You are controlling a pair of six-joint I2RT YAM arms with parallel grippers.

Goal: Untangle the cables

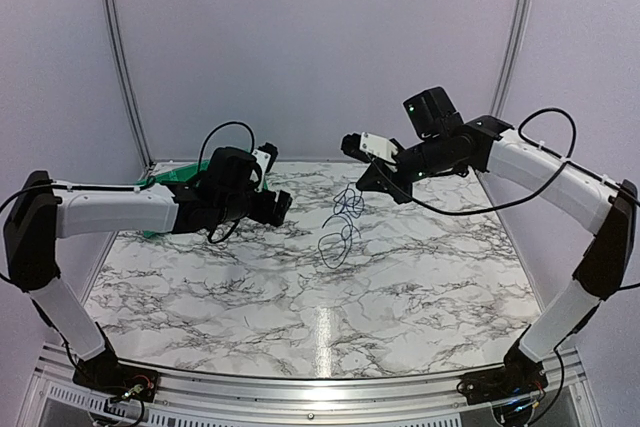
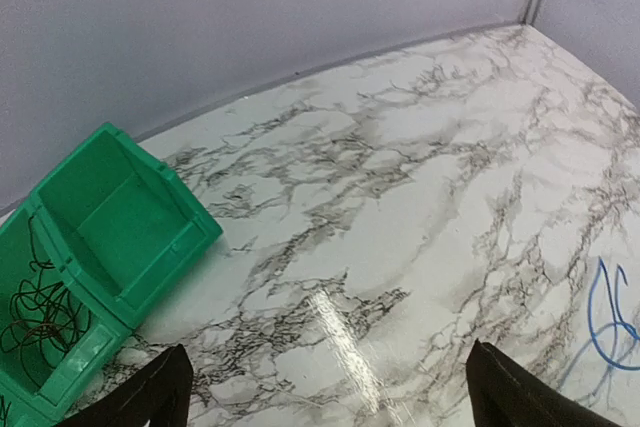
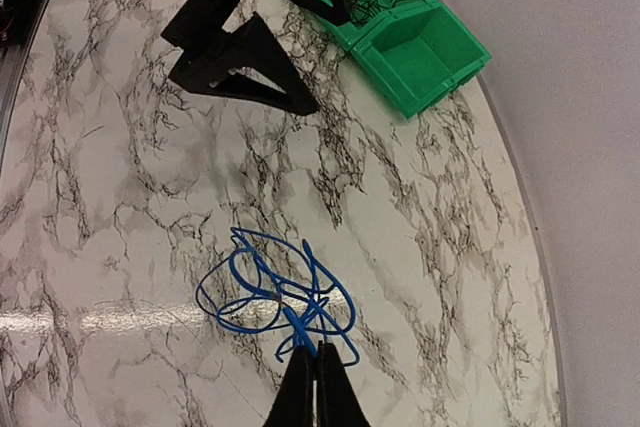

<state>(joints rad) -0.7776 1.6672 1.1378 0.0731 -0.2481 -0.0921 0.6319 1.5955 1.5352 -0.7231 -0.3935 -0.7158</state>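
Observation:
A tangle of thin blue cable point(image 3: 275, 292) hangs from my right gripper point(image 3: 316, 349), which is shut on a strand at its top. In the top view the tangle point(image 1: 345, 212) dangles below the right gripper point(image 1: 366, 183), with its lower loops near the marble table's middle. My left gripper point(image 1: 278, 207) is open and empty, to the left of the tangle and apart from it. In the left wrist view its fingers point(image 2: 160, 392) are spread wide over bare table, and a bit of the blue cable point(image 2: 610, 317) shows at the right edge. A separate black wire coil point(image 2: 40, 312) lies in the green bin.
A green two-compartment bin point(image 2: 110, 217) stands at the back left of the table, also in the right wrist view point(image 3: 410, 27) and partly hidden behind the left arm in the top view point(image 1: 170, 175). Its far compartment is empty. Grey walls close the back and sides.

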